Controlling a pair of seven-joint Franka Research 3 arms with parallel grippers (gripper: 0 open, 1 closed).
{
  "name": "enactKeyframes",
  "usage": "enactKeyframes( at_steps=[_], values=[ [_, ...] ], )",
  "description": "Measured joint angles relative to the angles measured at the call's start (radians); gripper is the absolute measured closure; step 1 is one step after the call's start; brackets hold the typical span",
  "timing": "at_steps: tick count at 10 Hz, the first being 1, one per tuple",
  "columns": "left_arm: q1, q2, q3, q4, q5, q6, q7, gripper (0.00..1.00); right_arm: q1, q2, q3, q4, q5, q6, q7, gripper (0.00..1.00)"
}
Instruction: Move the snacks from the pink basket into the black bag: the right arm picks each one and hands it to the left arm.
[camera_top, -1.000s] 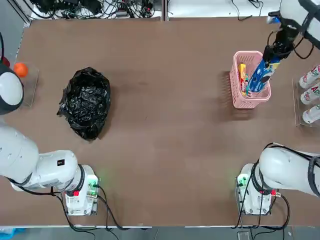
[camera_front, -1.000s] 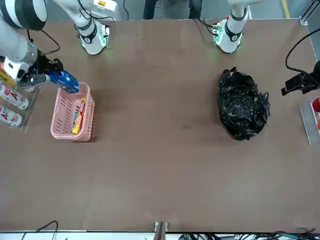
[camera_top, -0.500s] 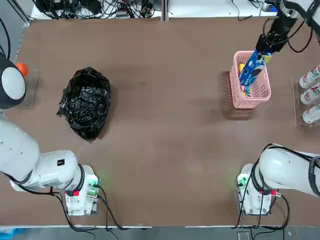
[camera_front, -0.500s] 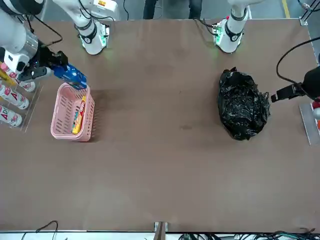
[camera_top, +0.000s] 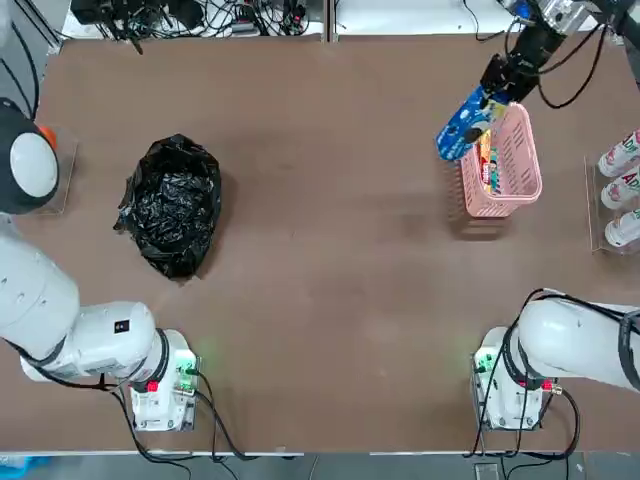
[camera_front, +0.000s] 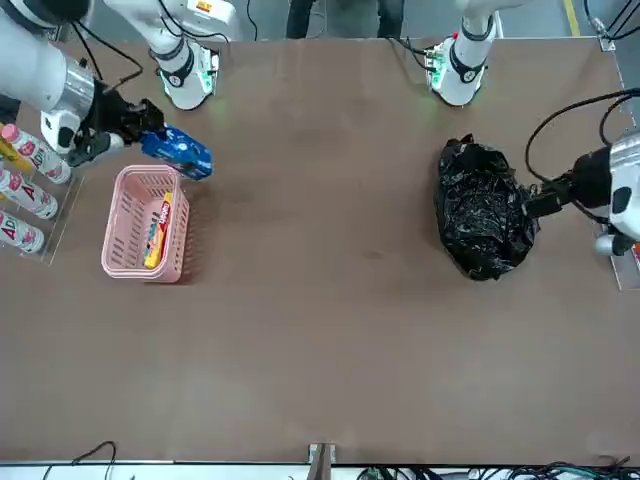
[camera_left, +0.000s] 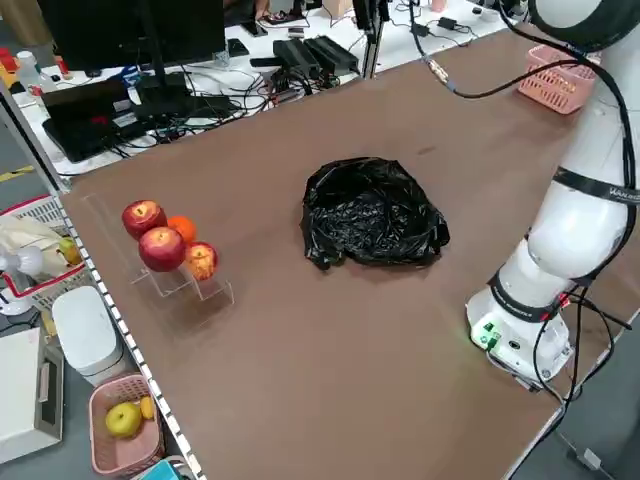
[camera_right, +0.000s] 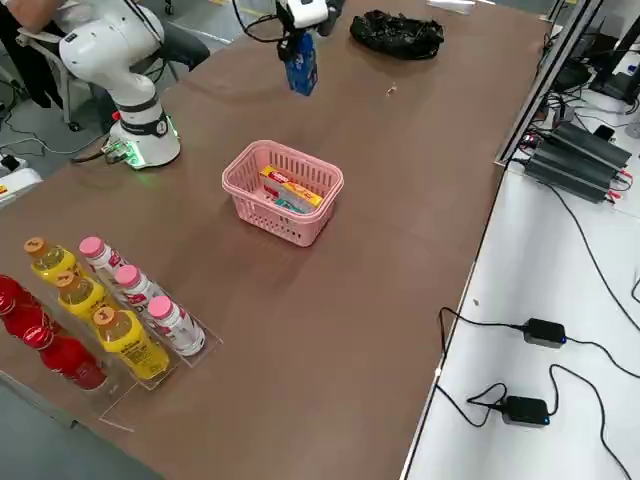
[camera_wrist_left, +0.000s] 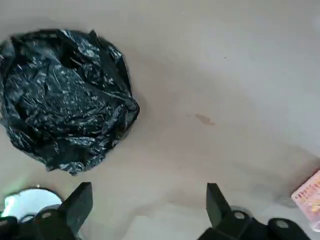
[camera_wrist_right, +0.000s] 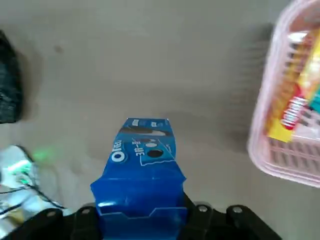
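Note:
My right gripper (camera_top: 497, 80) is shut on the blue-and-white pouch (camera_top: 464, 119), which hangs in the air just beyond the pink basket's (camera_top: 500, 208) far left corner. The right wrist view shows the pouch (camera_wrist_right: 142, 165) clamped between the jaws, with the basket (camera_wrist_right: 270, 150) off to one side. A yellow packet (camera_top: 487, 165) and a slim teal packet (camera_right: 285, 203) lie in the basket. The black bag (camera_top: 172, 205) sits crumpled on the table's left half. My left gripper (camera_wrist_left: 147, 205) hovers open beside the bag (camera_wrist_left: 62, 117), holding nothing.
White bottles with red labels (camera_top: 620, 190) stand in a rack at the table's right edge, right of the basket. Apples and an orange (camera_left: 165, 245) rest on a clear stand at the left edge. Cables (camera_top: 190, 15) run along the far edge.
The right gripper has lifted the blue pouch out of the basket and carried it toward the far left of the basket. The left gripper has come in closer to the bag.

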Motion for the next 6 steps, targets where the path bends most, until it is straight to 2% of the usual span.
enactKeyframes(
  at_steps=[4,6],
  values=[
    [-0.03,0.077,0.0,-0.006,-0.145,0.047,-0.335,0.0,0.136,0.089,0.002,0.0,0.244,0.164,0.087,0.57],
    [-0.056,0.097,-0.001,-0.008,-0.204,0.121,-0.533,0.0,0.233,0.126,0.004,-0.001,0.35,0.282,0.118,0.57]
  ],
)
